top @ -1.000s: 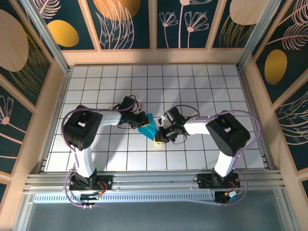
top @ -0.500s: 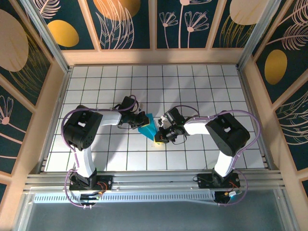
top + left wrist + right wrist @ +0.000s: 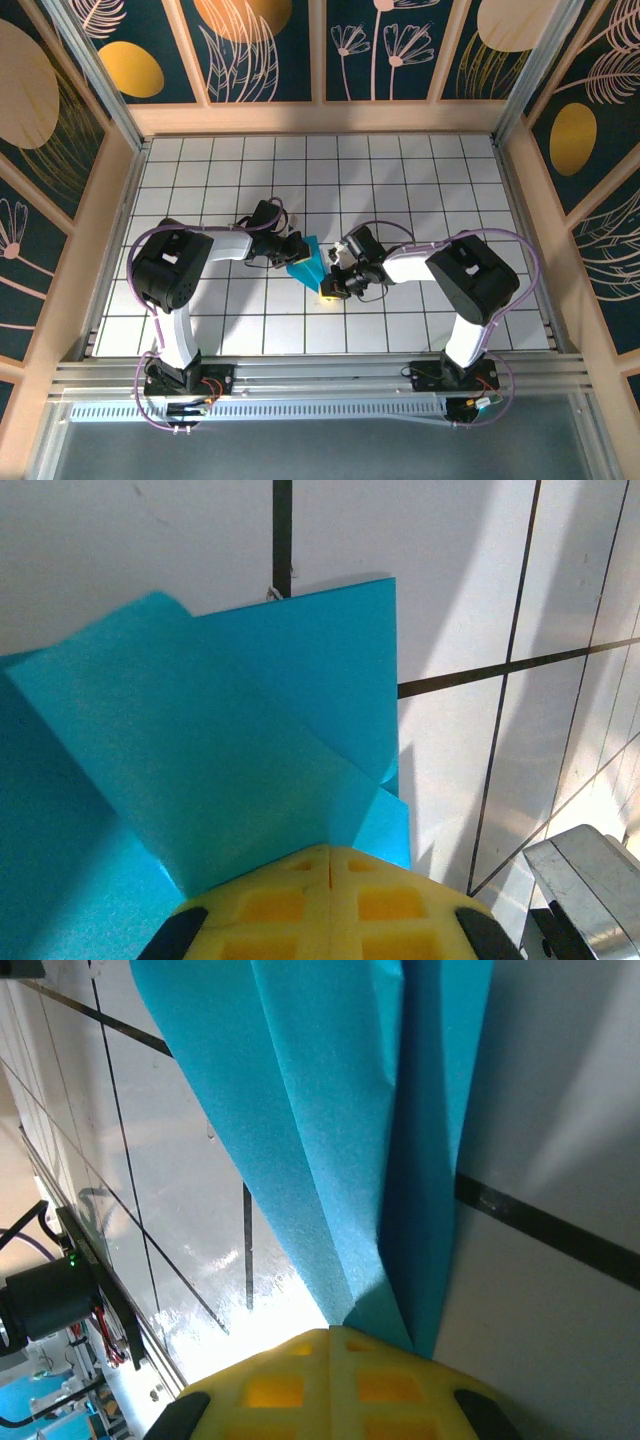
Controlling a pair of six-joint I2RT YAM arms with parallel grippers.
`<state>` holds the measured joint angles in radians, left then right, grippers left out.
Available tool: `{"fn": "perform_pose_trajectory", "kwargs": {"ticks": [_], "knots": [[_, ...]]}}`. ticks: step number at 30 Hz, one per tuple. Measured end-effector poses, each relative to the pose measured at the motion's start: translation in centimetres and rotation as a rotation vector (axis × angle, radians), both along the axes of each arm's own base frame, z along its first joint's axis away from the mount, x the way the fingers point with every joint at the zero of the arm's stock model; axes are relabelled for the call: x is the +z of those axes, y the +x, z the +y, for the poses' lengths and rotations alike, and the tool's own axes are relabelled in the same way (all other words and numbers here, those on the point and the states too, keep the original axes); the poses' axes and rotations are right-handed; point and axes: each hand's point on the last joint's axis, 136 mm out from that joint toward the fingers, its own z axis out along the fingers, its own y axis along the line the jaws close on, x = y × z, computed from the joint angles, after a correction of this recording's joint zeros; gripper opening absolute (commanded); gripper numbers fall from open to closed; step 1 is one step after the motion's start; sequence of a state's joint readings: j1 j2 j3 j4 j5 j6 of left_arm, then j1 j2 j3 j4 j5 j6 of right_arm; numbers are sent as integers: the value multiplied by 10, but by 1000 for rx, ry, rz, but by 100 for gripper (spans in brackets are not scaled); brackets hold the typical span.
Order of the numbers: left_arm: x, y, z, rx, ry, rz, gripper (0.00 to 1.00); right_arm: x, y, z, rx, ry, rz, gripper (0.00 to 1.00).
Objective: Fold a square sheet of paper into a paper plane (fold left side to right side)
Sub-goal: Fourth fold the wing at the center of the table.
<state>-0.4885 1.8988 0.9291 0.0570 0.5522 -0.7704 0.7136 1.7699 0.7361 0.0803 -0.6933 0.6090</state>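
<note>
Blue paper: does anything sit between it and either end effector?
Nothing visible does. The left end effector and the right end effector are each shut on the blue paper. In both wrist views its folded layers run straight into the closed yellow tips, with no other thing in between.

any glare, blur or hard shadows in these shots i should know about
top external: even light, sharp, soft arm shadows on the table; left wrist: paper crisp, broad diagonal shadow bands across the white tiles; right wrist: blown-out glare on the tiles left of the paper, far left corner out of focus.
</note>
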Motion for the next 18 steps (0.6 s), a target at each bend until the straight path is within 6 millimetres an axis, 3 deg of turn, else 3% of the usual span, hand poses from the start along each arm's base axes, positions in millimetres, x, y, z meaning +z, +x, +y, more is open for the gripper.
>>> {"fn": "perform_pose_trajectory", "kwargs": {"ticks": [6, 14, 18], "knots": [[0, 0, 0, -1, 1, 0, 0, 0, -6, -3, -8, 24, -16, 0], [0, 0, 0, -1, 1, 0, 0, 2, -30, -15, 4, -6, 34, 0], [0, 0, 0, -1, 1, -1, 0, 13, -37, -21, 5, -30, 56, 0]]}}
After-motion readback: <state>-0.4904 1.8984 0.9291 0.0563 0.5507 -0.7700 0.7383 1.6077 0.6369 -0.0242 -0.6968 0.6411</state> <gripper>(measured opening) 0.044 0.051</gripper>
